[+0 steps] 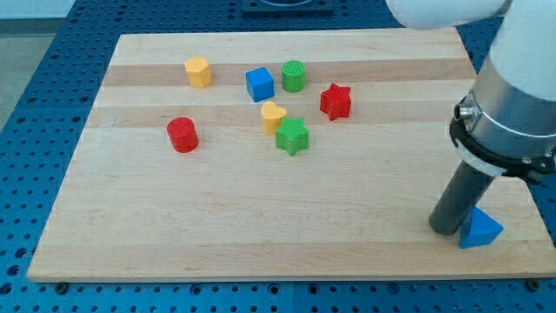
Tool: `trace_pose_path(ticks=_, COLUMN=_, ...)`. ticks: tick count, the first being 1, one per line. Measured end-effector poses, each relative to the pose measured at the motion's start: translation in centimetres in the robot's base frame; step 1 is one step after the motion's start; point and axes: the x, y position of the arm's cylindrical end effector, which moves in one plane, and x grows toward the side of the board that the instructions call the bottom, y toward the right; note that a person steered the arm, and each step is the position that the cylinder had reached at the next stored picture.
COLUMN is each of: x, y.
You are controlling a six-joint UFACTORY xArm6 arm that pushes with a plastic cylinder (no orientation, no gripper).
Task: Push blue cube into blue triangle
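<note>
Rod end, my tip [446, 229], rests on the surface [261, 217] touching the blue triangle [479, 231], with no claw on it, while the blue cube [259, 83] sits well apart, toward the view's upper left.

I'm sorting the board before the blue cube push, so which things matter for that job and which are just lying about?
For the job:
blue cube
blue triangle
my tip, beside the blue triangle on the view's left, far from the blue cube

Just lying about:
green cylinder
green star
red star
red cylinder
yellow heart
yellow block
</note>
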Motion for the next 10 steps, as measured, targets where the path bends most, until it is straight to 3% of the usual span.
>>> trace_pose_path(ticks=1, x=0.0, y=-0.9)
trace_pose_path(ticks=5, x=3.5, y=-18.8)
trace_pose_path(ticks=6, x=0.9, y=-24.3)
trace_pose_path(ticks=10, x=-12.2, y=-30.4)
